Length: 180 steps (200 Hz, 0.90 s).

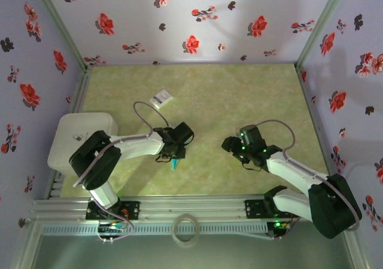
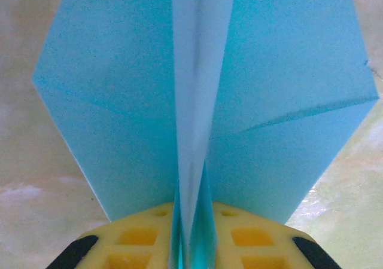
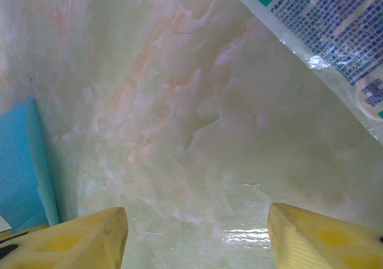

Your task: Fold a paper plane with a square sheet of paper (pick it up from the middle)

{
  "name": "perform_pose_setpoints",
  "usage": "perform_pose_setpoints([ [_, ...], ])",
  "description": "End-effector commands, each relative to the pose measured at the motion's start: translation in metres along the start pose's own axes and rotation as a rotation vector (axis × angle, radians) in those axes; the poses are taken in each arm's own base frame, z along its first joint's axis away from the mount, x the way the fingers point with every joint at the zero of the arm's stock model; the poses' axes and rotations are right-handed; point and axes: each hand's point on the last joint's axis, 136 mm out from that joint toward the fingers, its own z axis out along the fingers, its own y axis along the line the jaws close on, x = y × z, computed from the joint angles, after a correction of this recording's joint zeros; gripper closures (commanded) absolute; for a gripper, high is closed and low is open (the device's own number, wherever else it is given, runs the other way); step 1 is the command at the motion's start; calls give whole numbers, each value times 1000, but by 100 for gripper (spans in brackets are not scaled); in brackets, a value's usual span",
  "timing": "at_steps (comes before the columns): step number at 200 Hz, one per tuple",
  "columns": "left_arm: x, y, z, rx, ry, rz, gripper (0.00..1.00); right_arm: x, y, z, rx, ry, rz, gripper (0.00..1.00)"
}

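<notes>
My left gripper [image 2: 192, 221] is shut on the teal paper plane [image 2: 119, 101], its yellow fingers [image 2: 137, 239] pinching the lengthwise centre ridge at the near end. Two flat wings spread left and right over the table. From above, only a small teal tip of the paper plane [image 1: 175, 164] pokes out under the left gripper [image 1: 175, 155] near the table's middle front. My right gripper [image 1: 229, 143] hovers a little to its right, open, with bare table between its fingers [image 3: 90, 239]. A teal edge of the paper plane [image 3: 21, 161] shows at the left of the right wrist view.
A small printed packet [image 1: 161, 97] lies behind the left arm and appears again as a printed packet [image 3: 335, 36] in the right wrist view. A white box [image 1: 84, 138] sits at the table's left edge. A tape ring [image 1: 184, 229] rests on the front rail. Flowered walls enclose three sides.
</notes>
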Motion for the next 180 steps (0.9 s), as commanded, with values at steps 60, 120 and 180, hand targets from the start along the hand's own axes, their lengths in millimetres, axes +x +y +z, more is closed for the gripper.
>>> perform_pose_setpoints([
  [60,8,-6,11,-11,33,-19,78,3,-4,2,-1,11,13,36],
  [120,12,-7,16,-20,47,-33,75,3,-5,0,2,7,13,36],
  [180,9,-10,17,-21,47,-45,72,2,-6,-2,5,0,12,36],
])
